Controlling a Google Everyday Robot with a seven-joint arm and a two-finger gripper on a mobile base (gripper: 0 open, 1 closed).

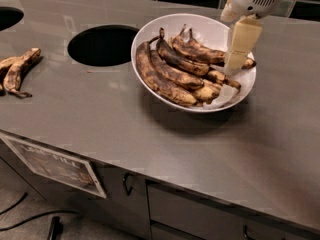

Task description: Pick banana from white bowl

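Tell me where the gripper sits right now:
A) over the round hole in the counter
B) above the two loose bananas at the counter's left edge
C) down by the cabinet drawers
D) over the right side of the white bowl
D: the gripper hangs low over the right side of the white bowl, its tip still above the bananas piled there.

White arm, pale yellow gripper (pixel 234 63)
The gripper is blocky and cream-yellow, over the right side of the white bowl (pixel 207 28). Above it is a round white head with rows of little dark slots.
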